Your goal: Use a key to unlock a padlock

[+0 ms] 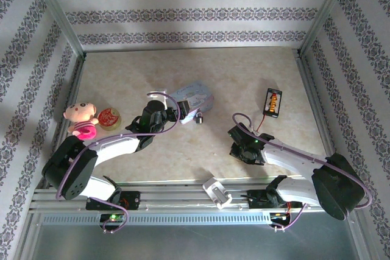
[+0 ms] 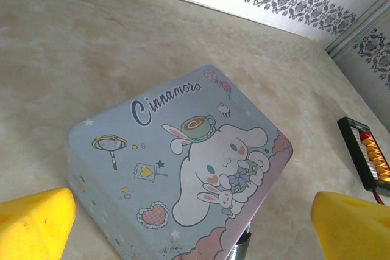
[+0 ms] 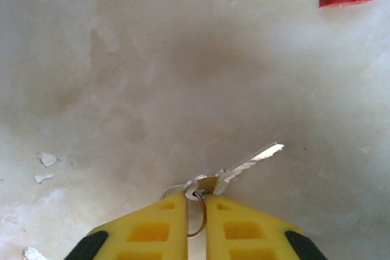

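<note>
To the left, our left gripper (image 1: 181, 111) hangs wide open over the closed tin (image 2: 183, 168), whose contents we cannot see, the padlock (image 1: 198, 118) lies just beside it, and to the right, well apart, our right gripper (image 3: 195, 202) pinches the key (image 3: 247, 164) by its head, so we judge carrying, inserting and turning remain.

tiny padlock (image 1: 198, 118) beside tin (image 1: 194, 97), silvery key (image 3: 247, 164) on ring, tilted
</note>
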Tool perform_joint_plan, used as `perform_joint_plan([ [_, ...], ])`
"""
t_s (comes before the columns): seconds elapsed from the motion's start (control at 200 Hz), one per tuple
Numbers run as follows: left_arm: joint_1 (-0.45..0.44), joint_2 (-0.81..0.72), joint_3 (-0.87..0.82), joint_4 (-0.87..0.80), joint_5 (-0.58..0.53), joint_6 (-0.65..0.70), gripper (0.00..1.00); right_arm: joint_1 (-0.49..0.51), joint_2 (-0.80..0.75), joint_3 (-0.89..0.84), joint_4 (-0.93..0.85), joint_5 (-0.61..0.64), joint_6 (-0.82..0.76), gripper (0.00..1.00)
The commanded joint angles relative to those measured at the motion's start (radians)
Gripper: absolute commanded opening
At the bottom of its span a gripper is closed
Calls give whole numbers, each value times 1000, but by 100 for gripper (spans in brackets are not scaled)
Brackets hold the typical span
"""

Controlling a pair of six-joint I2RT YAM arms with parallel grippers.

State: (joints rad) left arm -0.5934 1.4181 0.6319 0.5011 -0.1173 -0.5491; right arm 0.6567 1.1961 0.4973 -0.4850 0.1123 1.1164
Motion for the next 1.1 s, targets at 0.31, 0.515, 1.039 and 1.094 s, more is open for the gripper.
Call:
perform_joint_plan([
  [0.31, 10, -100, 23, -164, -91, -59, 99, 23, 58, 154, -159, 78, -197, 0],
  [0.515, 13, -133, 61, -259, -48, -54, 99, 61, 96, 311, -258, 78, -333, 0],
  [1.039, 14, -173, -87, 75, 389, 222, 96, -28, 11, 532, -185, -304, -538, 0],
  [1.094, 14, -167, -100, 125, 460, 257, 95, -35, 4, 551, -184, -322, -547, 0],
])
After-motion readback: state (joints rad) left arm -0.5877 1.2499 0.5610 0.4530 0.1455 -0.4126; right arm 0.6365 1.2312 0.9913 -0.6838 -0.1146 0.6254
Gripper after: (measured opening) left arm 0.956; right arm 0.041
